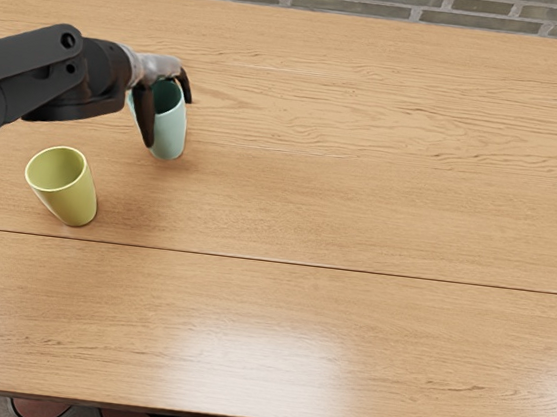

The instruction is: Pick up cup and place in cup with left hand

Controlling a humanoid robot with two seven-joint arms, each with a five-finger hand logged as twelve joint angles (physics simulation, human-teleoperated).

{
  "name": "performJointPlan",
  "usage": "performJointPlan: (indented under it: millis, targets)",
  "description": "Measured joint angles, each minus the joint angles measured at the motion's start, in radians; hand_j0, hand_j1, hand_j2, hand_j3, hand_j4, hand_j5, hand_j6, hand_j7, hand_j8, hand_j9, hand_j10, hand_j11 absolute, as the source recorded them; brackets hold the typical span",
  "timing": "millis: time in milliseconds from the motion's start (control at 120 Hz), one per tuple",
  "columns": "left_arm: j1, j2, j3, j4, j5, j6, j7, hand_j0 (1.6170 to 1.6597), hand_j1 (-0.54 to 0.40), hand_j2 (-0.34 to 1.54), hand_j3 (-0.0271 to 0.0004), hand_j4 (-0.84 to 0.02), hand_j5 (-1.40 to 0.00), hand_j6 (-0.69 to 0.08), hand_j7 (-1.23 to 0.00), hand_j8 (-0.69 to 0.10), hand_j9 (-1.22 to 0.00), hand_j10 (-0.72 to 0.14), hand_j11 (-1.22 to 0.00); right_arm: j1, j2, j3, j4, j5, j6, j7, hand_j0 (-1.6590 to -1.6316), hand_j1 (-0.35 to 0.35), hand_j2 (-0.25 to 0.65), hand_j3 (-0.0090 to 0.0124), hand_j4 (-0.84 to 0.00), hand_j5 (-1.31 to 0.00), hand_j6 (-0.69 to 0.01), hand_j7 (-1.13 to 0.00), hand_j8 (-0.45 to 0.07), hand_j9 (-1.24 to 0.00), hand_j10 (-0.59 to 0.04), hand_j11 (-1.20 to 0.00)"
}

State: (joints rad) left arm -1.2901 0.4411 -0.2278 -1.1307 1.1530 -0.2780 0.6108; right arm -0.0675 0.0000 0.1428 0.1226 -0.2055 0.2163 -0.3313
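Yellow-green cup point(76, 200) upright on counter point(359, 208), nearer side of left robot hand point(167, 121). Pale teal cup point(170, 139) beneath hand, interior partly hidden; grip, cannot tell.

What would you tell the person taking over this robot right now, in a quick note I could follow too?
Left hand: at the mint cup, partly covering it; whether it has a firm hold, I can't tell.
Right hand: out of view.
Yellow-green cup: upright on the table, nearer the front edge.
Done: hand at a cup.
Left: probably secure and lift the mint cup, then lower it into the other.
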Motion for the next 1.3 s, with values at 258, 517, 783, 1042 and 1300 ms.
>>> performJointPlan:
  millis: [258, 517, 783, 1042, 1300]
  targets:
    - [-0.037, 0.098, -0.007, -0.167, -0.012, -0.004, 0.0, 1.6546, -0.056, 0.12, 0.0, -0.4, -0.54, -0.355, -0.55, -0.346, -0.56, -0.382, -0.57, 0.0, 0.0, 0.0, 0.0, 0.0, 0.0, 0.0, -1.6581, -0.349, 0.0, 0.0, 0.0, 0.0, 0.0, 0.0, 0.0, 0.0, 0.0, 0.0]
    - [-0.063, 0.161, -0.008, -0.249, -0.04, -0.038, 0.0, 1.6551, -0.044, 0.11, 0.0, -0.408, -0.53, -0.389, -0.54, -0.368, -0.55, -0.388, -0.55, 0.0, 0.0, 0.0, 0.0, 0.0, 0.0, 0.0, -1.6581, -0.349, 0.0, 0.0, 0.0, 0.0, 0.0, 0.0, 0.0, 0.0, 0.0, 0.0]
    - [-0.07, 0.298, -0.022, -0.398, -0.069, -0.052, 0.0, 1.6554, -0.061, 0.14, 0.0, -0.417, -0.52, -0.374, -0.53, -0.368, -0.55, -0.393, -0.55, 0.0, 0.0, 0.0, 0.0, 0.0, 0.0, 0.0, -1.6581, -0.349, 0.0, 0.0, 0.0, 0.0, 0.0, 0.0, 0.0, 0.0, 0.0, 0.0]
    - [-0.092, 0.389, -0.044, -0.519, -0.116, -0.056, 0.0, 1.6552, -0.062, 0.16, 0.0, -0.424, -0.51, -0.387, -0.52, -0.36, -0.55, -0.391, -0.55, 0.0, 0.0, 0.0, 0.0, 0.0, 0.0, 0.0, -1.6581, -0.349, 0.0, 0.0, 0.0, 0.0, 0.0, 0.0, 0.0, 0.0, 0.0, 0.0]
    - [-0.143, 0.525, -0.046, -0.606, -0.197, -0.082, 0.0, 1.6555, -0.057, 0.13, 0.0, -0.416, -0.52, -0.374, -0.53, -0.379, -0.55, -0.396, -0.55, 0.002, 0.0, 0.0, 0.0, 0.0, 0.0, 0.0, -1.6581, -0.349, 0.0, 0.0, 0.0, 0.0, 0.0, 0.0, 0.0, 0.0, 0.0, 0.0]
